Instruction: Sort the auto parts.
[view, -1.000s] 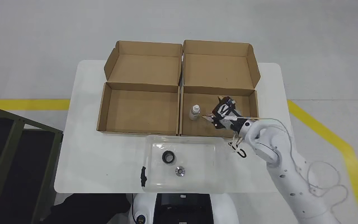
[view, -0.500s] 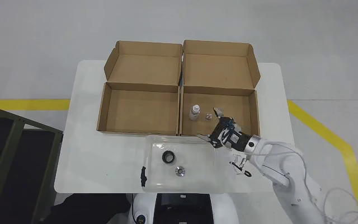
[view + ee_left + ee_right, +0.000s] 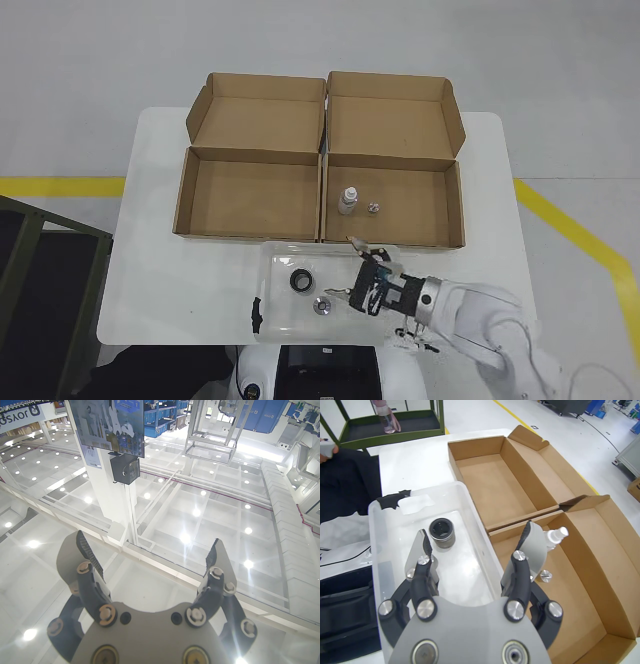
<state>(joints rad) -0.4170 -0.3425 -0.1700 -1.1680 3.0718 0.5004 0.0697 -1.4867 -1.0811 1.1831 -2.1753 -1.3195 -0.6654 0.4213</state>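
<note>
Over the clear plastic bin (image 3: pixel 300 246), the right hand (image 3: pixel 347 268) hangs wide and empty, likely poised for the black cylindrical bearing (image 3: pixel 301 281) or round silver fitting (image 3: pixel 322 305) lying inside it; the left hand (image 3: pixel 148 537), also wide, faces the ceiling, idle.

On the table (image 3: pixel 150 200) two boxes are standing side by side, walls touching: the left box (image 3: pixel 250 200) and the right box (image 3: pixel 420 205). A bin (image 3: pixel 330 262) is sitting just in front of them, nearer the robot. In the bin a ring part (image 3: pixel 301 281) is lying at the left, and a round part (image 3: pixel 322 305) is lying near it, closer to the robot. In the right box a bottle (image 3: pixel 348 200) is resting by the left wall, and a small part (image 3: pixel 372 207) is lying just to its right.
</note>
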